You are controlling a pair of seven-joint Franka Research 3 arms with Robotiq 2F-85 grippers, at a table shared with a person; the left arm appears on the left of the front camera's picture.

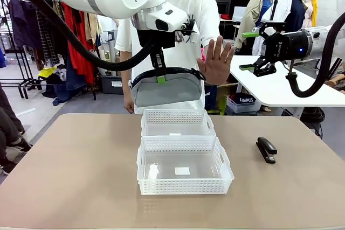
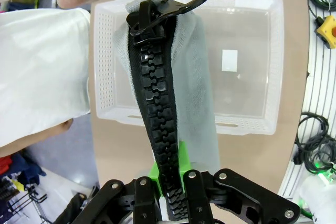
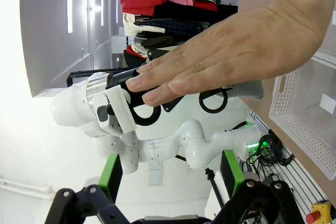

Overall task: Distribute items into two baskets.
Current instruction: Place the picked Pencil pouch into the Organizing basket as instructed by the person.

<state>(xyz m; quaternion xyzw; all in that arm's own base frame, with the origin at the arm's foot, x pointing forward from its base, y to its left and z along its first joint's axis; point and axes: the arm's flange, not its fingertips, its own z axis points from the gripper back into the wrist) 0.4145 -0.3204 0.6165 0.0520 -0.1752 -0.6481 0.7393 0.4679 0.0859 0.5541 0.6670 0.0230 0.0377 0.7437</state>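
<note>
My left gripper [image 1: 160, 77] is shut on the black zipper edge of the grey pencil pouch [image 1: 167, 89], which hangs in the air above the far basket [image 1: 177, 123]. In the left wrist view the pouch [image 2: 197, 77] dangles from the gripper [image 2: 169, 184] over a basket [image 2: 252, 98] with a white sticker on its base. The larger near basket [image 1: 183, 172] holds nothing. The black stapler [image 1: 266, 150] lies on the table to the right. My right gripper [image 1: 249, 51] is raised at the right, open [image 3: 170, 177] with nothing in it.
A person in a white shirt stands at the far edge, an open palm [image 1: 215, 61] held up next to the pouch and facing me; that hand [image 3: 226, 51] is close in front of my right gripper. Bare tan table [image 1: 75, 171] lies on both sides of the baskets.
</note>
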